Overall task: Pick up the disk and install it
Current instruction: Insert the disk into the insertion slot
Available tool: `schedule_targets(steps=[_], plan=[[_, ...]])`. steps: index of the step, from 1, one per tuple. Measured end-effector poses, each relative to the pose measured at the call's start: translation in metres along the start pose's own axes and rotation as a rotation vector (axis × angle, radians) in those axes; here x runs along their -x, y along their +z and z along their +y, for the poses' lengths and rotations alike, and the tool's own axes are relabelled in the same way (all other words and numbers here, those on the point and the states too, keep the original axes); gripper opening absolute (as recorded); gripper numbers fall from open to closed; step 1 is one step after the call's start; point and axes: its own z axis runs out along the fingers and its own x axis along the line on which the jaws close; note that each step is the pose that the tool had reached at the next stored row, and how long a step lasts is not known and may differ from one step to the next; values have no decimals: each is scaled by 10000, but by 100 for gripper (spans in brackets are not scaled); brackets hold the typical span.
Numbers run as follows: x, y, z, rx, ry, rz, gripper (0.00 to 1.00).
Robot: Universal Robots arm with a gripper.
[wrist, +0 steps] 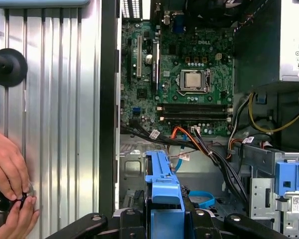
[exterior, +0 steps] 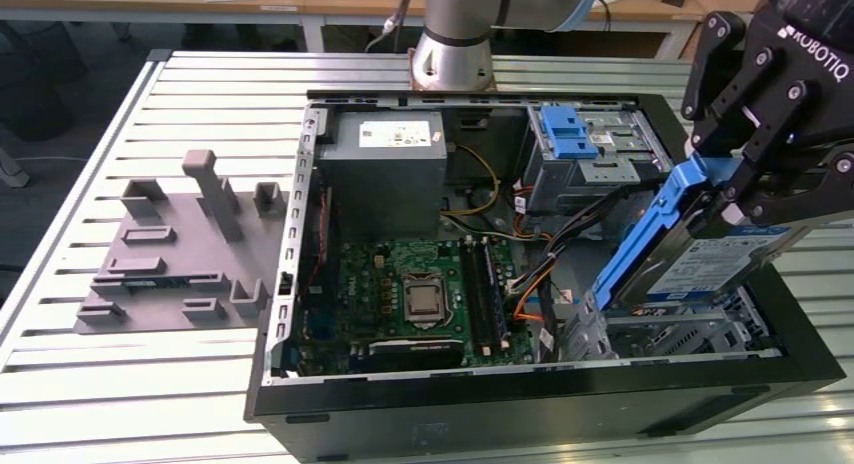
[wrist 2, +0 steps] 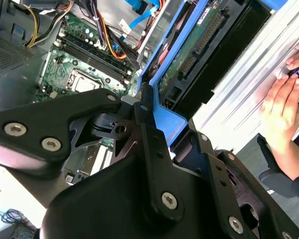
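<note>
1. Gripper (exterior: pixel 727 189) pinches the disk (exterior: pixel 727 259), seemingly by its blue frame edges; it hangs tilted over the computer case's (exterior: pixel 534 404) corner at the exterior view's right.
2. Stiff, fairly heavy, likely shock-sensitive: the frame sides suit holding.

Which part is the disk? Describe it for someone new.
Find the open black computer case on the slatted metal table. At its end on the exterior view's right, the black gripper holds a flat silver metal disk tilted over the drive cage. Its blue plastic frame and blue-and-white label set it apart from the big grey metal box.
</note>
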Motion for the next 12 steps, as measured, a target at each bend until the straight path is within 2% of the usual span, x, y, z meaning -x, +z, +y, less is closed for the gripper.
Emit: schedule_targets(steps=[12], plan=[[32, 54, -70, -1, 0, -4, 36]])
